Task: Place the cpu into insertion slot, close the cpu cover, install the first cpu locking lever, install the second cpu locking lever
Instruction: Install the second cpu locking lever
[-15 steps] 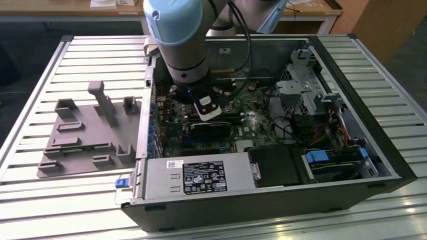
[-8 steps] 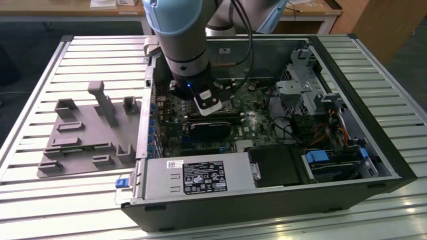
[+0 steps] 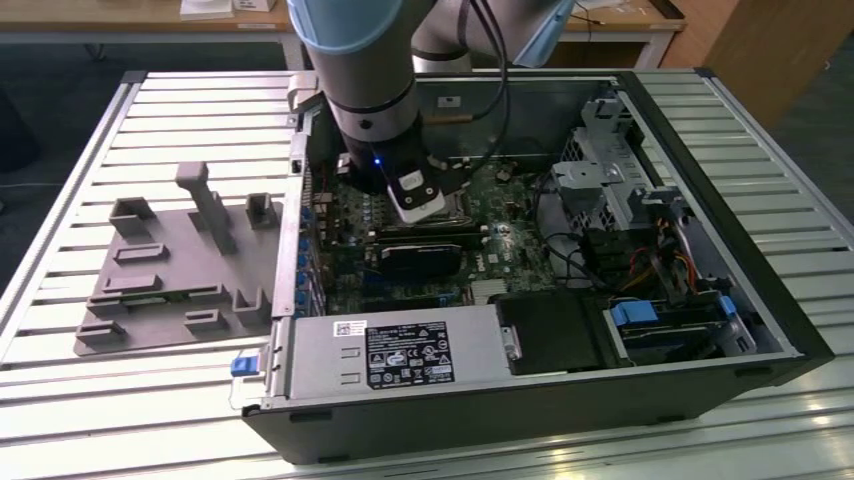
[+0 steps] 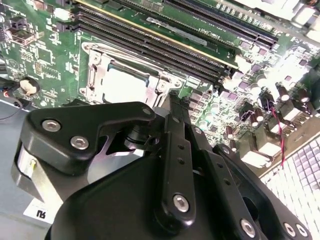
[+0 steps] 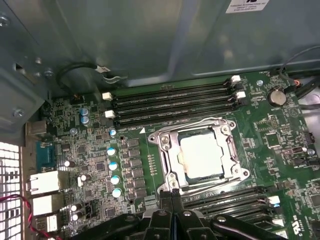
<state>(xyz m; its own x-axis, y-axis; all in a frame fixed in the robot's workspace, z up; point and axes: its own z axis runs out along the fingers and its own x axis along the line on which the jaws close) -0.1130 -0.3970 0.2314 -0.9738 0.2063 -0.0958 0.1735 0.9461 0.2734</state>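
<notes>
**Chip seated in its socket, cover down, pincer closed beside it**

The robot arm (image 3: 360, 70) reaches down into an open computer case (image 3: 561, 330) that lies on its side on a slatted metal table (image 3: 94, 400). In the first wrist view the cpu (image 5: 201, 155), a pale square chip, sits inside the insertion slot (image 5: 176, 150) on the green circuit board (image 5: 90, 150). The cpu cover (image 5: 165, 137), a silvery metal frame, lies flat around the chip with the chip's face showing through its window. Long black memory slots (image 5: 170, 102) run along both sides of the socket.

The pincer (image 5: 171, 200) hangs just beside the socket edge. Its two black fingers (image 5: 166, 210) are pressed together with nothing between them. In the second wrist view the same chip (image 4: 120, 85) appears under its frame (image 4: 92, 70), and the black fingers (image 4: 175, 130) end near the frame's corner; whether they touch it cannot be told.

On the table, at the exterior view's left, rests a grey holder tray (image 3: 174, 270), close beside the case.
</notes>
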